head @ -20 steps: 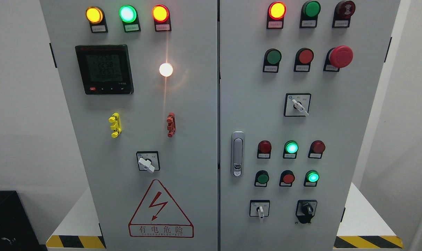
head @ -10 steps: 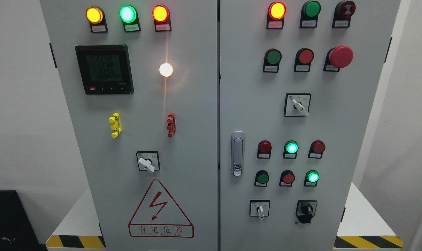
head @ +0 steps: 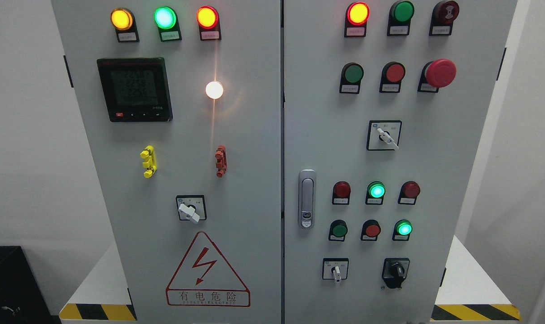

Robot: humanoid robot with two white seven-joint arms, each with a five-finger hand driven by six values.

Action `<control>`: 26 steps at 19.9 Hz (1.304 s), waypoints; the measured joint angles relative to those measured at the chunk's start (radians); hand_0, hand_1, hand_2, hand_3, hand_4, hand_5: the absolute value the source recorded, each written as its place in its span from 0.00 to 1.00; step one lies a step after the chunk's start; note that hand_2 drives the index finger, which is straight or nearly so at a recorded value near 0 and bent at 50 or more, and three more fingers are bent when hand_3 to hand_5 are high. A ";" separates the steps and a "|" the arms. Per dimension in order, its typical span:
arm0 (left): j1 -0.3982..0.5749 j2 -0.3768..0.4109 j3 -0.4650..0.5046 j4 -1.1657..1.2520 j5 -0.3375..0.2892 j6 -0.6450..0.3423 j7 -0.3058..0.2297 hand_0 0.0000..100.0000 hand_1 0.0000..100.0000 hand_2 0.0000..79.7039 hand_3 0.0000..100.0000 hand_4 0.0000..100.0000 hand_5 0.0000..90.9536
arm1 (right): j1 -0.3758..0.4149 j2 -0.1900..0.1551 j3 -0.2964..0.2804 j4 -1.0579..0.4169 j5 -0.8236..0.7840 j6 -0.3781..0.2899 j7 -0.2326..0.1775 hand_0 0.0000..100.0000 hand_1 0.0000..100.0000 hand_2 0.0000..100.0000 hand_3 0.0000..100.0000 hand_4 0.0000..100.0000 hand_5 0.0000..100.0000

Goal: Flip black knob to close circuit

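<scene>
While neither hand shows — their state can't be told — the black knob (head: 396,270) sits at the cabinet's (head: 254,148) five o'clock. Its pointer seems upright.

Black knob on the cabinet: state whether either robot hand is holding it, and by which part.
Nothing is held. Neither robot hand shows in the head view, and the black knob at the lower right of the cabinet is untouched.

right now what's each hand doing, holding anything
Left hand: not in view, so its state cannot be told.
Right hand: not in view either.
The black knob at the cabinet's lower right has nothing touching it.
</scene>
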 measured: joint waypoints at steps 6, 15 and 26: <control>0.000 0.000 0.000 0.000 0.000 0.000 0.000 0.12 0.56 0.00 0.00 0.00 0.00 | -0.023 0.006 -0.008 -0.012 0.028 0.042 0.030 0.00 0.00 0.94 1.00 0.93 0.93; 0.000 0.000 0.000 0.000 0.000 0.000 0.000 0.12 0.56 0.00 0.00 0.00 0.00 | -0.062 0.013 -0.030 -0.026 0.039 0.054 0.053 0.00 0.00 0.93 1.00 0.92 0.93; 0.000 0.000 0.000 0.000 0.000 0.000 0.000 0.12 0.56 0.00 0.00 0.00 0.00 | -0.136 0.018 -0.040 -0.008 0.042 0.059 0.089 0.00 0.00 0.93 1.00 0.92 0.93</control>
